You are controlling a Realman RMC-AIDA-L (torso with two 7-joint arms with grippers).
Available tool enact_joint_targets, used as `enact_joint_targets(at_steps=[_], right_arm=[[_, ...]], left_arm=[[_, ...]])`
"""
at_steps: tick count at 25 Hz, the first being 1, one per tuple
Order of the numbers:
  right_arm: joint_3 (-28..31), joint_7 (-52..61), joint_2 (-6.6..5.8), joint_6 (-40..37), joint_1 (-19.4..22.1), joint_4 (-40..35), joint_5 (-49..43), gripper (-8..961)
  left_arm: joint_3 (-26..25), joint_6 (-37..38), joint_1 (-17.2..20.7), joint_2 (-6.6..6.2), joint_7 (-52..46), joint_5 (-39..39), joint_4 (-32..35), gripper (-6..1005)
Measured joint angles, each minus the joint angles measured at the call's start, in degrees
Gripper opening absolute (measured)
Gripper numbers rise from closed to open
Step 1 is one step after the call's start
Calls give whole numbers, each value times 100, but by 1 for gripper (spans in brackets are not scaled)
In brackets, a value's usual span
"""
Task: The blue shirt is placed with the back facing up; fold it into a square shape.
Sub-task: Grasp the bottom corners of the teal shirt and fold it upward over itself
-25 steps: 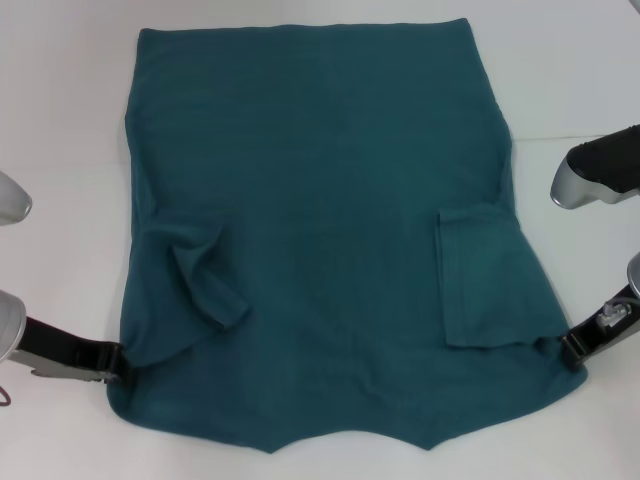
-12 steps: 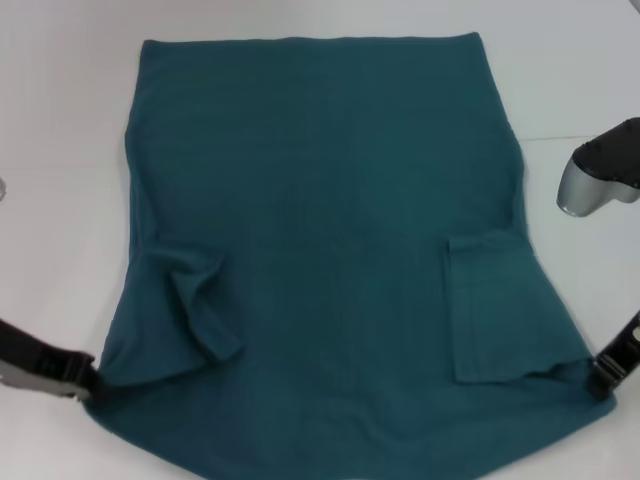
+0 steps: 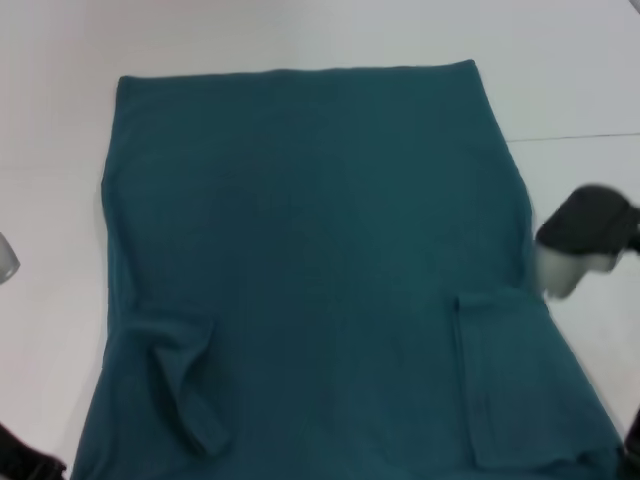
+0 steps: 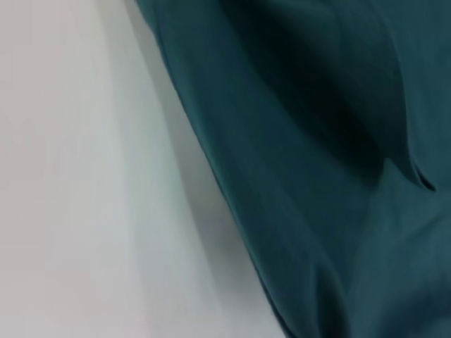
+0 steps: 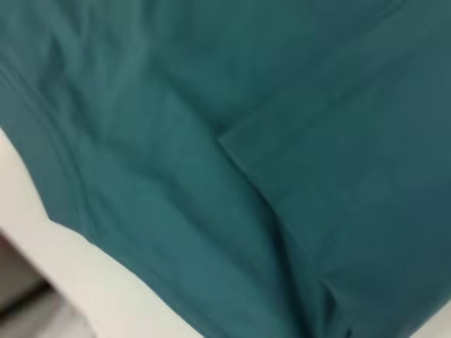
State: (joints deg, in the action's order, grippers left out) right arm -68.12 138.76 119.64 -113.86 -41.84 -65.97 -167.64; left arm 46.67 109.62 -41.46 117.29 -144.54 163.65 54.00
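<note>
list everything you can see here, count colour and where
blue shirt: one, dark teal-blue, spread flat across the middle of the table, plain side up, both sleeves folded inward onto the body
table: one, white, under and around the shirt
left claw: one, black, at the shirt's near left corner, mostly out of the head view
right claw: one, dark, at the shirt's near right corner, barely in view
right arm segment: one, black and silver, beside the shirt's right edge

1. My left gripper (image 3: 28, 465) sits low at the near left corner, mostly cut off.
2. My right gripper (image 3: 632, 440) barely shows at the near right edge.
3. My right arm's elbow (image 3: 582, 235) hangs blurred, farther out.
</note>
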Motion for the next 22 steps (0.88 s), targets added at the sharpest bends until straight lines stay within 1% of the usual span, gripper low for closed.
enact_joint_targets(at_steps=[1, 2, 5, 8, 10, 12, 15, 16, 18, 19, 22], right_arm=[[-231, 7, 1, -8, 24, 84, -1, 24], [-429, 8, 1, -17, 43, 196, 4, 24], [-793, -38, 20, -21, 48, 530, 44, 24], [-879, -82, 36, -24, 51, 620, 239, 24], [-877, -77, 28, -25, 75, 524, 420, 24], [-858, -55, 20, -28, 160, 250, 572, 24], [-710, -59, -15, -27, 252, -95, 679, 24], [-583, -98, -25, -21, 270, -199, 689, 24], [-369, -179, -27, -18, 324, -430, 692, 24], [-238, -214, -26, -22, 359, -602, 692, 23], [242, -251, -31, 23, 383, -969, 690, 23]], left_arm=[[73, 189, 25, 0, 30, 1, -2, 43], [73, 189, 25, 0, 30, 1, -2, 42], [396, 475, 100, 59, 52, 2, -5, 42], [558, 598, 136, 108, 52, 3, -25, 42], [538, 674, 138, 117, 94, -4, -44, 42], [381, 787, 116, 108, 168, -32, -51, 42], [-56, 886, 64, 41, 267, -53, -1, 42], [-56, 886, 64, 41, 267, -53, -1, 42], [-498, 900, -13, -54, 354, -64, 9, 43], [-590, 902, -34, -74, 372, -80, 9, 43], [-1095, 873, -165, -198, 484, -196, 6, 43]])
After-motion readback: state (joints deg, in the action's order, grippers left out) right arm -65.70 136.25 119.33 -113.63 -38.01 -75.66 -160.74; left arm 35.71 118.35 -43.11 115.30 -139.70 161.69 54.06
